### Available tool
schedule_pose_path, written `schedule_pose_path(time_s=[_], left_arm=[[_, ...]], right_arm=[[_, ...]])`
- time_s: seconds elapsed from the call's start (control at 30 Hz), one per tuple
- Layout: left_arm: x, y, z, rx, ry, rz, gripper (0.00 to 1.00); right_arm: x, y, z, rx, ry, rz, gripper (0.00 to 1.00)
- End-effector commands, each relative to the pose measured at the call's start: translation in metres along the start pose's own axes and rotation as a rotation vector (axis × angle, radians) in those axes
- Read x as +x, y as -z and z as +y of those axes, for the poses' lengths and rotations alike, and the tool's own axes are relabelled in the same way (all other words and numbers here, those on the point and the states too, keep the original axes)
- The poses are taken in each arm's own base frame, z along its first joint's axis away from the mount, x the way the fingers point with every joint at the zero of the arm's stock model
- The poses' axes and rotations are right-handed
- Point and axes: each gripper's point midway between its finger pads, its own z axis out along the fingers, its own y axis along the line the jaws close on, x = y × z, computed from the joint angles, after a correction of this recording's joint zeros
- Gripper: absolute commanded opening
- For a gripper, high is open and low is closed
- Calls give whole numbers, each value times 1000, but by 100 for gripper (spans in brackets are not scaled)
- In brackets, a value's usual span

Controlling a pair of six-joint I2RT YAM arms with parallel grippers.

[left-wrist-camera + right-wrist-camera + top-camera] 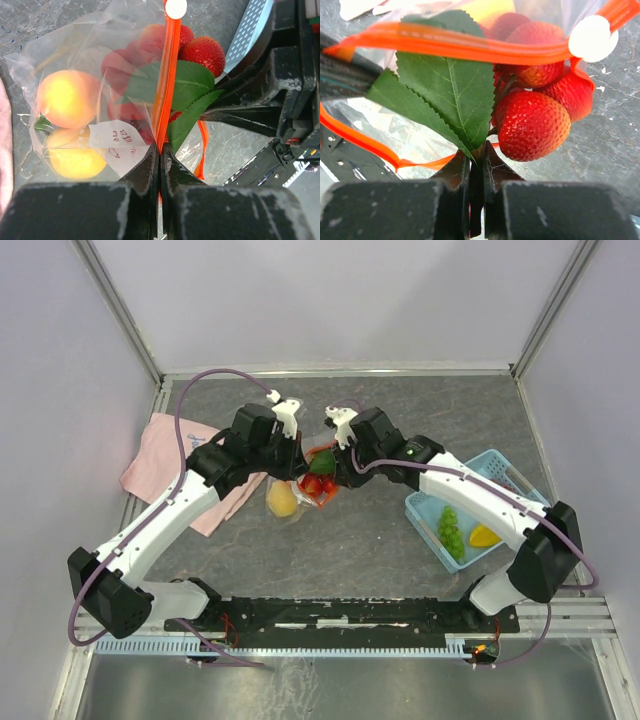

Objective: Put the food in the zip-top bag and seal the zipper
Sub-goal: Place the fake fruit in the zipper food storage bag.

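The clear zip-top bag [296, 502] [75, 75] lies at the table's middle, holding two orange-yellow round fruits [62, 97] and a white label [117, 142]. My left gripper [160, 150] [297, 464] is shut on the bag's orange-red zipper [165, 85], near its end; a white slider [175, 7] sits at the far end. My right gripper [479, 151] [336, 468] is shut on the stem of a bunch of red berries [532, 122] with green leaves [447, 87]. The bunch sits in the bag's open mouth, between the two zipper strips [470, 47].
A light-blue basket [500, 462] at the right holds green grapes [452, 530] and a yellow-orange piece [484, 536]. A pink cloth [165, 455] lies at the left, partly under the left arm. The two wrists are close together over the bag.
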Motion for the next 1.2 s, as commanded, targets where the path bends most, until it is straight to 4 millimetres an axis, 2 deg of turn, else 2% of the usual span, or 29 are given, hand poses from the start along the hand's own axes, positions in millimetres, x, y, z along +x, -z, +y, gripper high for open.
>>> schedule_pose_path(time_s=[0.0, 0.13, 0.33, 0.43, 0.67, 0.87, 0.97, 1.07, 1.17], left_arm=[[-10, 2, -14, 72, -7, -31, 3], [-15, 4, -10, 47, -2, -48, 3], [-14, 0, -4, 11, 16, -48, 3], [-13, -1, -3, 5, 20, -46, 3], [-11, -1, -6, 26, 17, -38, 3], [-16, 6, -7, 28, 11, -69, 3], [-17, 7, -9, 34, 11, -73, 3], [-16, 6, -13, 57, 15, -66, 3], [-14, 2, -17, 83, 25, -53, 3]], right_arm=[[-41, 5, 24, -97, -79, -99, 2], [-39, -2, 47, -197, -35, -49, 2], [-20, -17, 56, -236, -10, 41, 2], [-25, -19, 56, -240, -33, 0, 1], [-58, -14, 18, -8, -143, -190, 2], [-53, -7, -39, 257, -300, -240, 2], [-50, -2, -52, 310, -355, -264, 2], [-54, -7, -39, 227, -348, -282, 2], [-64, -17, -6, 34, -314, -281, 2]])
